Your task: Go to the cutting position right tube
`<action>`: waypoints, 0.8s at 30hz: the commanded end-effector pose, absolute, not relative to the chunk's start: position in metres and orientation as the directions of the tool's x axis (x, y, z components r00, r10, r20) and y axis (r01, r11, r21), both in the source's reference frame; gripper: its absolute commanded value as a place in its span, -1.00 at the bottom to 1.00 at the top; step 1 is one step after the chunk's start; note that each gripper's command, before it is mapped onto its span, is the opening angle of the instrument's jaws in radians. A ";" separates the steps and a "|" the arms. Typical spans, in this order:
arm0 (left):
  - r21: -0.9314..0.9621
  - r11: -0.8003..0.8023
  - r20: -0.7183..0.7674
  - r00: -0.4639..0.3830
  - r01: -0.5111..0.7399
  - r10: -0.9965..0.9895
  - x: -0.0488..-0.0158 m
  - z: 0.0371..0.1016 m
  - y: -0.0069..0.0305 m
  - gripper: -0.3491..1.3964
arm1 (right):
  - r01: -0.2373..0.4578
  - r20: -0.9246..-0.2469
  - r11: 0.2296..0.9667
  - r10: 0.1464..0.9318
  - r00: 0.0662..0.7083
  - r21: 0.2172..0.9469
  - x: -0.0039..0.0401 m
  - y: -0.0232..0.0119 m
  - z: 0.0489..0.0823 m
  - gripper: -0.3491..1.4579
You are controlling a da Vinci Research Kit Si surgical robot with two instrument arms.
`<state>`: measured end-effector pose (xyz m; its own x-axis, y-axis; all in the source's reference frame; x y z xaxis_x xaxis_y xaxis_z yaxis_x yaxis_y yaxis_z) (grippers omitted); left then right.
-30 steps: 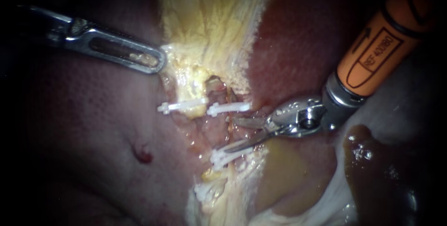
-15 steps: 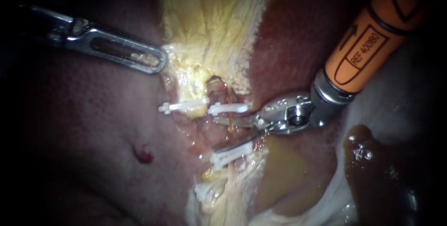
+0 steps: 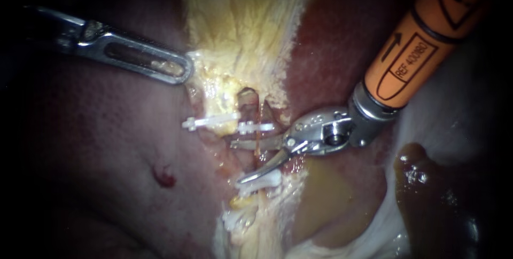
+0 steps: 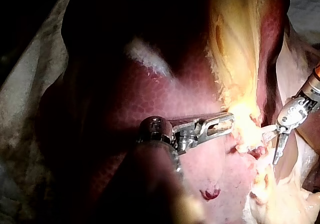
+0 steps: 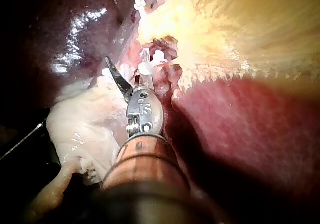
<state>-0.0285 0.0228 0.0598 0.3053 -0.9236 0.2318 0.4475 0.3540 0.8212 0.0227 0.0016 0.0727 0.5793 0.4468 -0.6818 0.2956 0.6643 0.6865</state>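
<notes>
Saw liver (image 3: 342,50) flanking the pale gallbladder (image 3: 240,18). Found left instrument (image 3: 184,72) farther from the right tube (image 3: 257,153), claw clamped on gallbladder edge. Found right instrument (image 3: 236,162) nearer, claw apart astride that tube, crossing its long axis between upper clip (image 3: 256,127) and lower clip (image 3: 263,180). Judged cutting position about reached.

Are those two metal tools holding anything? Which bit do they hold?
The left instrument seems to pinch the yellow tissue at its edge, with the tips of its jaws. The right instrument holds nothing: its blades are open.
</notes>
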 end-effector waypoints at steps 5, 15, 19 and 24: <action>0.821 0.354 0.231 0.305 0.448 -0.924 -0.0286 0.0598 0.0229 -1.00 | 0.296 -0.683 0.664 0.450 0.576 0.687 0.0230 0.0016 0.0727 0.85; 0.821 0.353 0.231 0.305 0.448 -0.924 -0.0286 0.0599 0.0229 -1.00 | 0.303 -0.687 0.662 0.451 0.570 0.686 0.0240 0.0016 0.0727 0.85; 0.821 0.353 0.231 0.305 0.449 -0.924 -0.0286 0.0599 0.0229 -1.00 | 0.312 -0.695 0.659 0.459 0.554 0.684 0.0238 0.0014 0.0726 0.87; 0.821 0.354 0.231 0.305 0.448 -0.924 -0.0286 0.0600 0.0230 -1.00 | 0.339 -0.701 0.642 0.466 0.540 0.688 0.0232 0.0010 0.0718 0.89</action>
